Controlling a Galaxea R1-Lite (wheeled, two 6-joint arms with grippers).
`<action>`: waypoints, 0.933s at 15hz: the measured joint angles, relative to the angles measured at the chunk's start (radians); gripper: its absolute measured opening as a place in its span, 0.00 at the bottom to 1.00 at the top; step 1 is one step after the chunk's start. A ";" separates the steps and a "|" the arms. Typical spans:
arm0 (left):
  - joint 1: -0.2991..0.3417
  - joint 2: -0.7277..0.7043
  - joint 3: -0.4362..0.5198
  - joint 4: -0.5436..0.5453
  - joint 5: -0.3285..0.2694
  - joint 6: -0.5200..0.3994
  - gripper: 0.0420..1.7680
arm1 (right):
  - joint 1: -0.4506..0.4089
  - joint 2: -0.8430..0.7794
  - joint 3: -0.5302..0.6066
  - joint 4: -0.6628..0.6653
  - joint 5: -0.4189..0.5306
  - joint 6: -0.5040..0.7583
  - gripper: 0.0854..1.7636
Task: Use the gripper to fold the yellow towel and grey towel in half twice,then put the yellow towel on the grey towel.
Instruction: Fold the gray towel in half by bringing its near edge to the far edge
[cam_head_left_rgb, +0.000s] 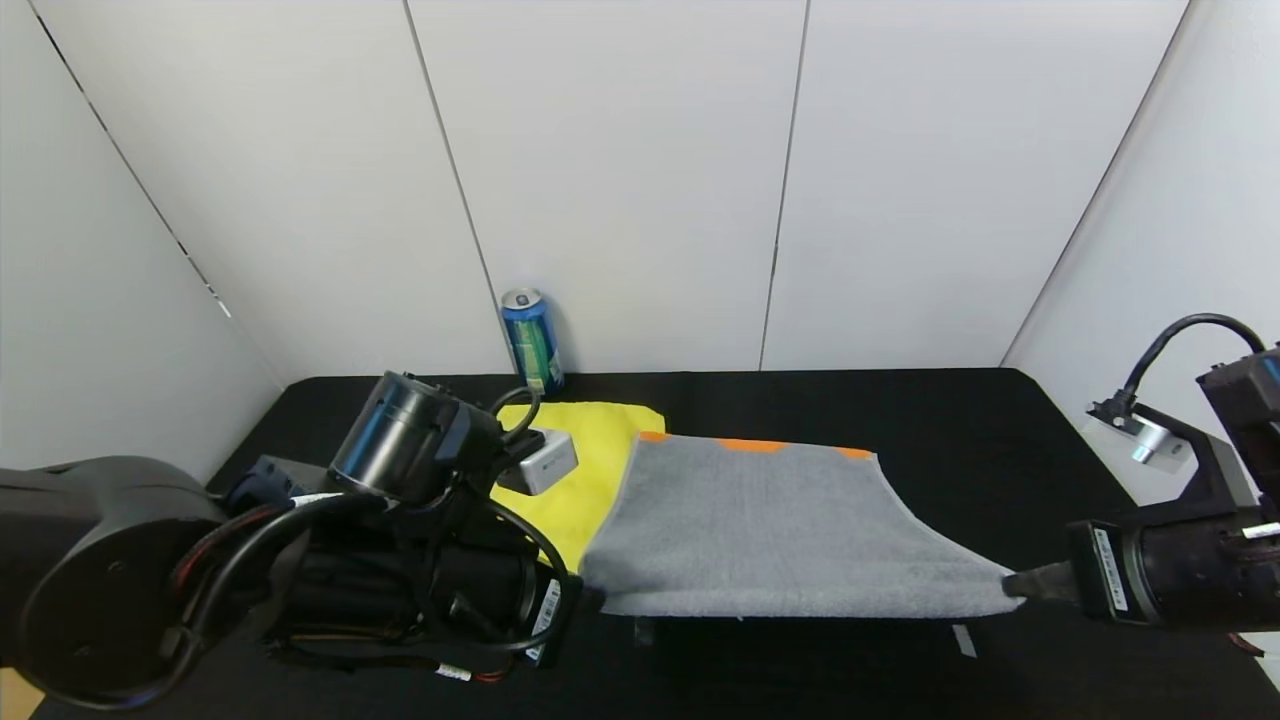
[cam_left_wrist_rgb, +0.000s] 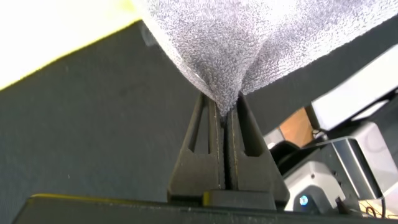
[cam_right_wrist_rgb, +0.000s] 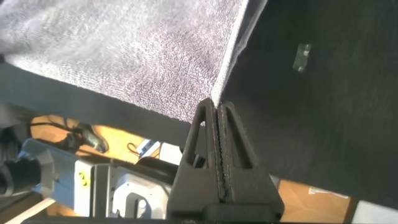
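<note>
The grey towel (cam_head_left_rgb: 780, 525) is stretched above the black table, its near edge lifted and its far edge, with orange marks (cam_head_left_rgb: 752, 445), resting on the table. My left gripper (cam_head_left_rgb: 590, 597) is shut on its near left corner (cam_left_wrist_rgb: 224, 93). My right gripper (cam_head_left_rgb: 1015, 583) is shut on its near right corner (cam_right_wrist_rgb: 214, 99). The yellow towel (cam_head_left_rgb: 580, 450) lies flat on the table at the far left, partly under the grey towel's left edge and partly hidden by my left arm. A strip of it shows in the left wrist view (cam_left_wrist_rgb: 56, 31).
A blue-green drink can (cam_head_left_rgb: 531, 340) stands at the back of the table against the white wall, just beyond the yellow towel. The black table (cam_head_left_rgb: 1000, 430) runs to walls at the back and both sides. Small tape marks (cam_head_left_rgb: 962, 640) lie near the front edge.
</note>
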 joint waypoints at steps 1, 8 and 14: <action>-0.010 -0.016 0.009 0.000 0.003 -0.003 0.05 | 0.009 -0.019 0.006 0.009 0.000 0.010 0.02; -0.029 -0.082 0.034 -0.001 0.013 -0.003 0.05 | 0.047 -0.079 0.012 0.020 0.000 0.030 0.02; -0.020 -0.056 -0.020 -0.002 0.016 0.004 0.05 | 0.030 -0.030 -0.030 0.014 0.005 0.027 0.02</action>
